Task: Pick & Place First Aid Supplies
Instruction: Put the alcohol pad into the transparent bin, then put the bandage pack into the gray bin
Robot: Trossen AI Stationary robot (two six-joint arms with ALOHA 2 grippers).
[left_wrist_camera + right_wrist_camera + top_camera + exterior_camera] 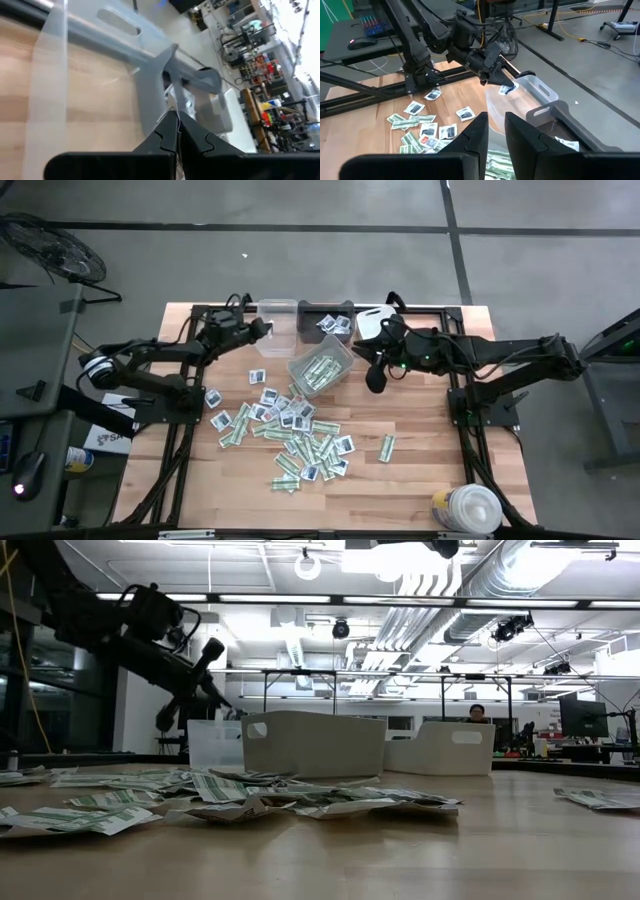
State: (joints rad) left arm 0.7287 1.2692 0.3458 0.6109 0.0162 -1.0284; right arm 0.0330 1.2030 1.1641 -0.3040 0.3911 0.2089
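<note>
Many small first aid packets (290,435), green-and-white strips and squarish white ones, lie scattered on the wooden table. My left gripper (264,328) hovers at the left rim of the empty clear bin (278,315) and is shut on a white packet (507,89). My right gripper (375,376) is open beside a tilted clear bin (322,368) that holds green strip packets (495,162). It touches nothing. A dark bin (325,320) holds a few white packets. My left gripper pinches a squarish white packet with dark print by its upper edge (504,86) between the two fingertips (496,79), which slant downward. The packet hangs below the tips, lifted clear, above the clear bin's opening (530,87).
A white bin (372,323) stands at the far edge, right of the dark bin. A big round white tub (468,508) sits at the near right corner. One green strip (386,448) lies apart on bare wood right of the pile. Black arm frames run down both table sides.
</note>
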